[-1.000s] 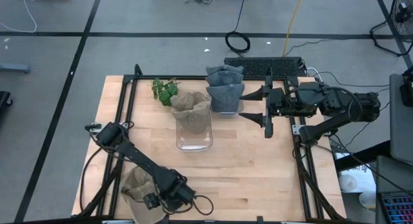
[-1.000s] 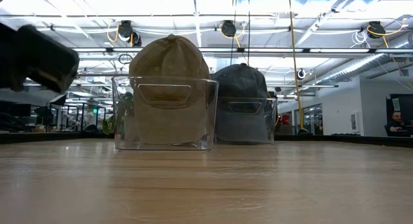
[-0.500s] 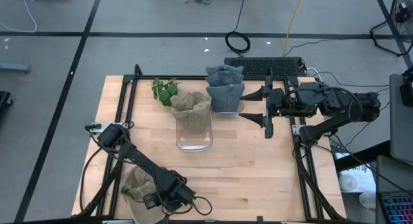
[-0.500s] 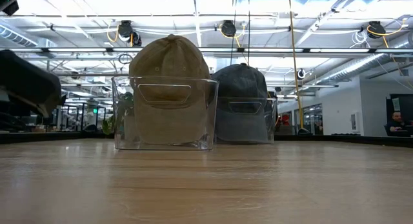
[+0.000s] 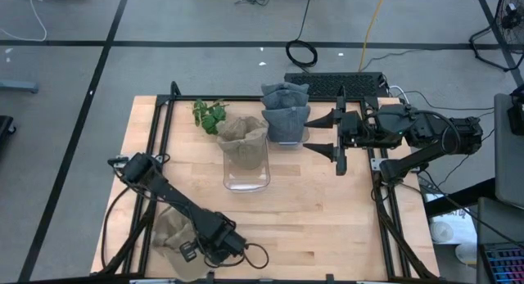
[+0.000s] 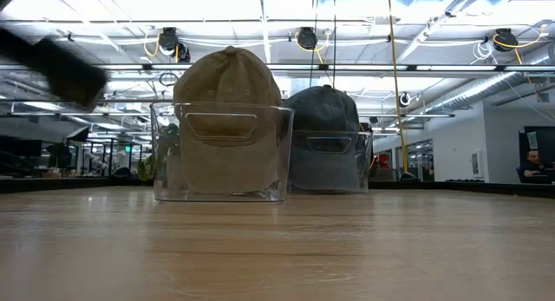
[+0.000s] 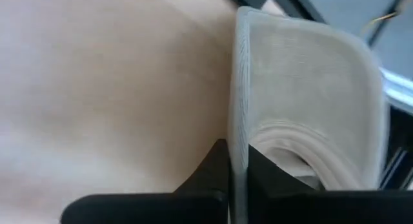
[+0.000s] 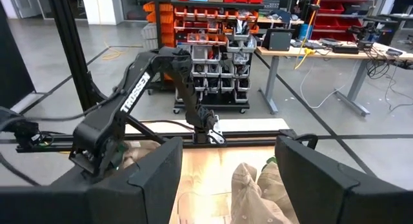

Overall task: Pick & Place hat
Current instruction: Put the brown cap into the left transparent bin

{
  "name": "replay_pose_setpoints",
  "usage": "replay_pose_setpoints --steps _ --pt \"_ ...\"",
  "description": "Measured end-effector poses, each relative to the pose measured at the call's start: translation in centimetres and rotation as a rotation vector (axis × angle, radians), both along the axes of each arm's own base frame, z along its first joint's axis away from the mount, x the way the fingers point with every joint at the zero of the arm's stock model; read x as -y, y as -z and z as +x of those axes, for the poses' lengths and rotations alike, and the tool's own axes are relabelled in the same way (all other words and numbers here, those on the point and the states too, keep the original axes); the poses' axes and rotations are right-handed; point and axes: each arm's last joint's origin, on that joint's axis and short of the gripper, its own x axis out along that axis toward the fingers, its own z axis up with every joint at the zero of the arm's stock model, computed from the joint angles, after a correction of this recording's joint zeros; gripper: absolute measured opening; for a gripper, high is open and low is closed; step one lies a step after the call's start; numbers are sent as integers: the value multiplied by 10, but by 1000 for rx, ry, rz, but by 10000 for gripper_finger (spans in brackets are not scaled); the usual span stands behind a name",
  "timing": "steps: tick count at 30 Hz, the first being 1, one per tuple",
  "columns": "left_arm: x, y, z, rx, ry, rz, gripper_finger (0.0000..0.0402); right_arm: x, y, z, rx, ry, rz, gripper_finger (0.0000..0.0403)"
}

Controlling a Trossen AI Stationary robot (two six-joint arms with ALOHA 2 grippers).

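Observation:
A tan hat (image 5: 168, 235) lies at the table's near left corner. My left gripper (image 5: 195, 250) is at its right side, shut on its brim (image 7: 303, 88), which the left wrist view shows edge-on between the two dark fingers. My right gripper (image 5: 337, 142) hangs high over the table's far right, level and open, touching nothing; its wide-set fingers (image 8: 148, 179) frame the right wrist view. A second tan hat (image 6: 227, 119) sits in a clear bin (image 5: 246, 168) at mid table. My left gripper pinches the tan hat's brim at its edge (image 7: 237, 130) between its two fingers (image 7: 210, 169). The fingers slant steeply down at it from the hat's right side. The stiff brim stands on edge in the hold. Whether the crown rests on the table cannot be told.
Behind the mid bin, a second clear bin (image 6: 334, 162) holds grey-blue hats (image 5: 285, 112). A green plant sprig (image 5: 209, 114) lies at the far side. Black frame rails (image 5: 385, 210) run along the table's edges. Bare wood (image 5: 319, 210) spreads over the near right.
My left gripper has shut on the tan hat's brim at the near left corner. In the low view the left arm dipped and then rose again. The hat lies in about the same place.

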Motion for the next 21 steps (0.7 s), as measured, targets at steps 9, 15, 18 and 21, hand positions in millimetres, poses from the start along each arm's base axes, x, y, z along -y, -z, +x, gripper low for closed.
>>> replay_pose_setpoints --steps 9,15,18,21 --pt "-23 -101 -5 316 -51 -38 8 0 0 0 0 1 2 238" --pt "-46 -158 -30 536 -93 -41 8 0 0 0 0 1 2 238" --pt "-56 -178 -41 635 -121 -20 8 0 0 0 3 6 39 238" --pt "-65 -194 -52 720 -163 5 9 0 0 0 7 15 104 238"
